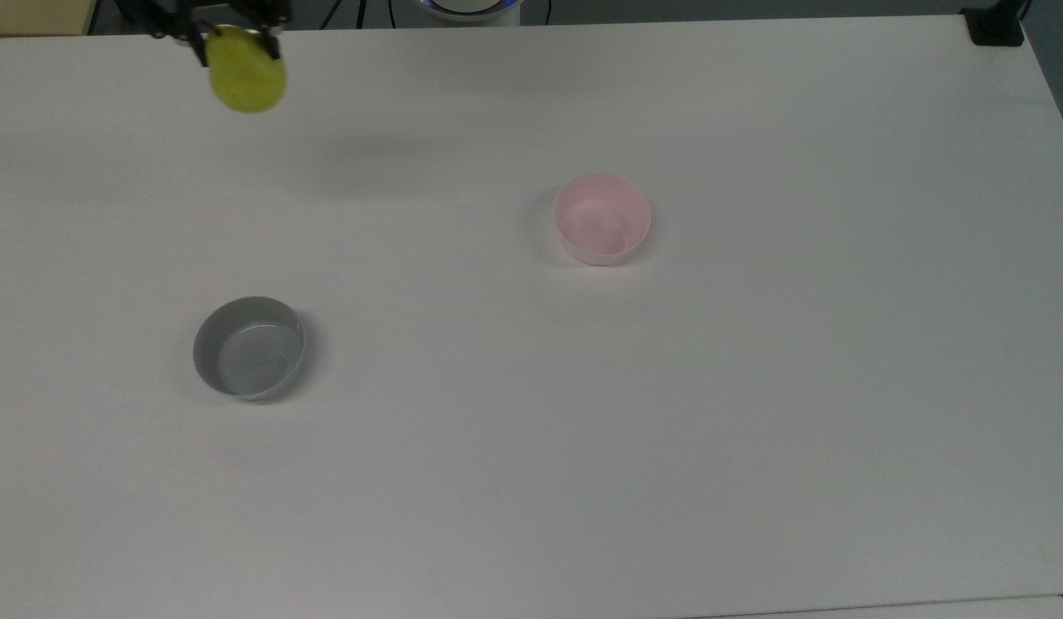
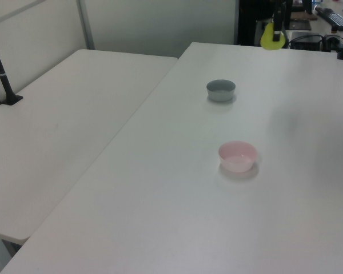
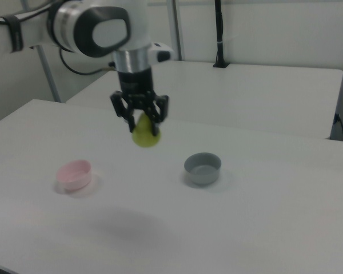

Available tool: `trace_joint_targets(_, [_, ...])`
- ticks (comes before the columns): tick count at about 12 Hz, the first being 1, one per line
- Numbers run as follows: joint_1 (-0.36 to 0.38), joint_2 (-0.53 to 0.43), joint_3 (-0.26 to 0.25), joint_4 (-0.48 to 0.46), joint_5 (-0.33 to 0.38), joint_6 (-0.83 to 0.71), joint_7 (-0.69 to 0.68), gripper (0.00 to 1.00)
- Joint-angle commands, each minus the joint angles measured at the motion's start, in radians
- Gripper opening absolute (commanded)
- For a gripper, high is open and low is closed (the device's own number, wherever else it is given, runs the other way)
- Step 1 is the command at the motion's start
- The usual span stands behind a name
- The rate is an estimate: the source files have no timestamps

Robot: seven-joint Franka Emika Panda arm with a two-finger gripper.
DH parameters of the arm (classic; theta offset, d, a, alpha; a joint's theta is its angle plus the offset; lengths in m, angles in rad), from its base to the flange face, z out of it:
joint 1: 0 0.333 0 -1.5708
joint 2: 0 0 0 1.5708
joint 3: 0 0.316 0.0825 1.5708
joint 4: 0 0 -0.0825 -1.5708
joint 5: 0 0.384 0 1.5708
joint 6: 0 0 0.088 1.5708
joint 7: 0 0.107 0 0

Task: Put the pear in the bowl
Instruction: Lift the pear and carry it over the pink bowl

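The yellow-green pear (image 1: 247,70) (image 2: 271,40) (image 3: 145,135) hangs high above the white table, held at its top by my gripper (image 1: 239,39) (image 3: 142,123), which is shut on it. In the top view the pear is at the upper left edge, far from the pale pink bowl (image 1: 602,217) (image 2: 237,156) (image 3: 74,174), which stands empty near the table's middle. In the right view the pear hangs between the pink bowl and the grey bowl, well above both.
A grey shallow bowl (image 1: 249,346) (image 2: 220,89) (image 3: 203,168) stands empty on the table (image 1: 755,387). A second white table (image 2: 63,131) adjoins in the left view. A black post (image 3: 219,34) stands on the far table.
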Motion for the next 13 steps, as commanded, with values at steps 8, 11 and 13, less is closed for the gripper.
trace_joint_targets(8, [0.309,-0.041,0.122,-0.236,0.067,0.253,0.523,0.0])
trace_joint_targets(11, [0.351,0.019,0.162,-0.313,0.067,0.438,0.613,0.0])
trace_joint_targets(13, [0.351,0.075,0.206,-0.313,0.069,0.483,0.642,0.0])
